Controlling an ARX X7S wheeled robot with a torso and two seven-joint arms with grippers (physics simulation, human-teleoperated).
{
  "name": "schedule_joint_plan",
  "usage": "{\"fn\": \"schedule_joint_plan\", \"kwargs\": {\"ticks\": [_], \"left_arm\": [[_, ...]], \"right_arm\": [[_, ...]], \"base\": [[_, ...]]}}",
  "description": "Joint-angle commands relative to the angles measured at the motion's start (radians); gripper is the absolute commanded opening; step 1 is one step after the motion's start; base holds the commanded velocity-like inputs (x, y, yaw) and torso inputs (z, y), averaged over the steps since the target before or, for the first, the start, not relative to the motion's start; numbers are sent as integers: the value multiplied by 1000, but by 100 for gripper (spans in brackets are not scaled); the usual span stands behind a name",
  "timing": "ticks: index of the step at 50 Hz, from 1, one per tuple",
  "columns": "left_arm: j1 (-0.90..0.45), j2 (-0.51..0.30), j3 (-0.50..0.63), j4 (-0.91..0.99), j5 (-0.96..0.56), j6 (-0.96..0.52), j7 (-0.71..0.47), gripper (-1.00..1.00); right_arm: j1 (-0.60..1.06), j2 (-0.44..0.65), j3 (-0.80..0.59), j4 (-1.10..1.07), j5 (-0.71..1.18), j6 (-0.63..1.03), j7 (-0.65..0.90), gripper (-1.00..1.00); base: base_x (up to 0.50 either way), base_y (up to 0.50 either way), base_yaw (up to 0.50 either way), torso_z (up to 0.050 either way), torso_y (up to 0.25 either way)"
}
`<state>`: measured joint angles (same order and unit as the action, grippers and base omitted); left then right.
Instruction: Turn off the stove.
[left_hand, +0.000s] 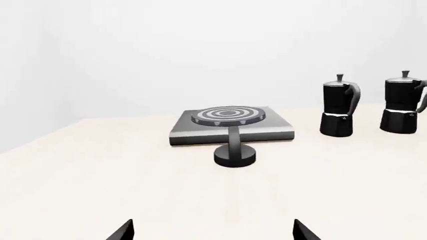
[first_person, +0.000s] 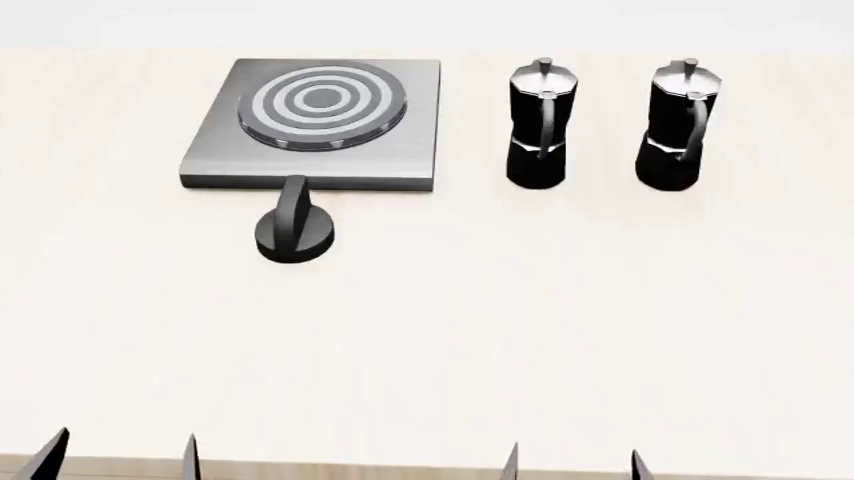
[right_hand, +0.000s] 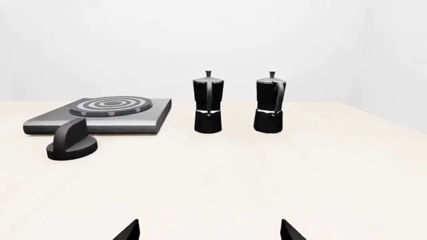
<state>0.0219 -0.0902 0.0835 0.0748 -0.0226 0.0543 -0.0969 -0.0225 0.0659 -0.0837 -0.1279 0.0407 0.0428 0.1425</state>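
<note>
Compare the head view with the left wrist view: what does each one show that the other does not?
Only the head view shows the tips of both grippers, left and right, at the near edge, the stove from above with all its rings, and the table's wooden near edge.

Only the left wrist view shows the stove's front side, the white wall behind, and the right pot partly cut off.

Both show the knob in front of the stove, two moka pots upright to its right, and the left fingers apart, empty.
</note>
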Motion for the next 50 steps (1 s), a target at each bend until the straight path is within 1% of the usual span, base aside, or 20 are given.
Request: {"fn": "schedule_joint_plan", "kwargs": {"ticks": [1, 12, 15, 16, 25, 27, 28, 34, 37, 50], "left_arm": [[33, -24, 9, 159, -13, -65, -23, 100], [39, -43, -11, 277, -48, -120, -45, 100], [47, -49, -6, 314, -44, -137, -49, 100], [54, -52, -2, 336, -20, -123, -61, 100], [55, -67, -6, 469, -72, -222, -57, 100], [56, -70, -4, 488, -74, -230, -59, 100], [55, -72, -5, 504, -79, -242, -60, 100], [57, -78, -2, 544, -84, -261, -69, 100], [54, -81, -3, 554, -98, -269, -67, 100], [56, -92, -12, 596, -110, -282, -87, 100]], "right_arm": [[-17, 15, -25, -124, -19, 55, 47, 100], [-33, 33, -54, -268, -47, 133, 79, 100], [-37, 39, -60, -300, -56, 148, 86, 100], [-36, 41, -63, -312, -57, 158, 86, 100], [-38, 50, -76, -396, -57, 211, 102, 100], [-42, 46, -65, -412, 3, 208, 81, 100], [-43, 54, -84, -429, -45, 219, 98, 100], [-48, 68, -88, -464, -57, 228, 111, 100], [-48, 64, -81, -482, -19, 242, 103, 100], [-48, 86, -137, -550, -84, 283, 129, 100]], "base": [[0, 0, 0, 0, 0], [0, 0, 0, 0, 0], [0, 0, 0, 0, 0], [0, 0, 0, 0, 0], [0, 0, 0, 0, 0], [0, 0, 0, 0, 0], [0, 0, 0, 0, 0], [0, 0, 0, 0, 0], [0, 0, 0, 0, 0], [0, 0, 0, 0, 0]]}}
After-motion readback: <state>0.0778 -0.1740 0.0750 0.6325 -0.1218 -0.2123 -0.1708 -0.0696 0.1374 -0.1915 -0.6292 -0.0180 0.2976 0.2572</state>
